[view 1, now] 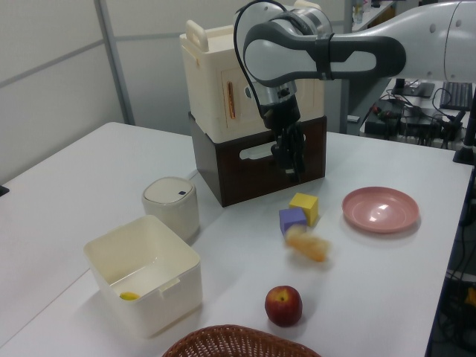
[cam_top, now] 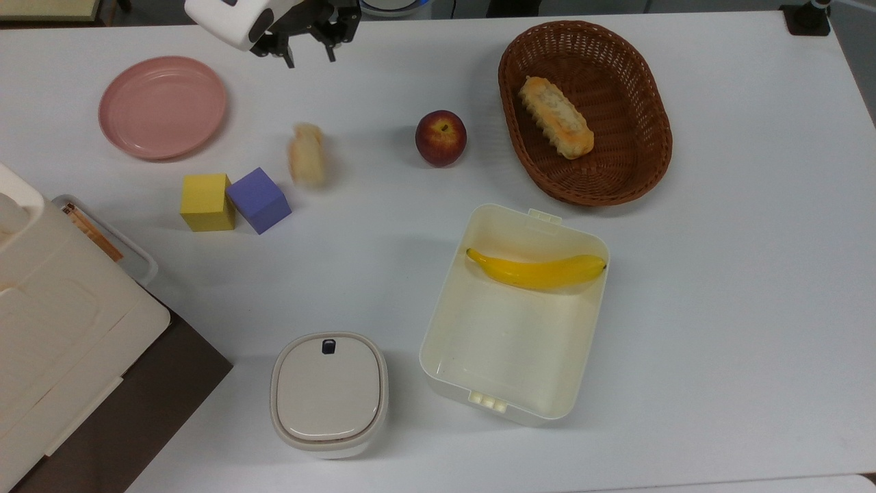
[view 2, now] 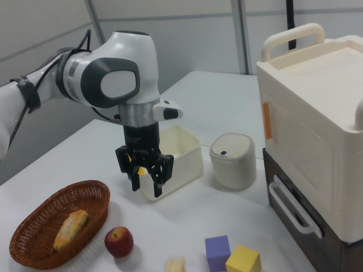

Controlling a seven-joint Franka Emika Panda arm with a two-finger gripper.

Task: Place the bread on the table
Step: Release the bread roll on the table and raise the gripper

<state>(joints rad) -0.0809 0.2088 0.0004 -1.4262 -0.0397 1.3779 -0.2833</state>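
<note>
behind the work surface stand pale grey wall panels (view 1: 52,59) split by thin metal strips (view 1: 115,59), and the right view shows the same panelled wall (view 2: 187,34) with a dark vertical bar (view 2: 291,20) near its top. at the left view's right edge a cluttered desk (view 1: 416,111) with cables and what may be a monitor (view 1: 460,74) sits further back. along the top view's upper edge runs a strip of dark floor (cam_top: 164,14). the light is even and soft, throwing faint shadows.
</note>
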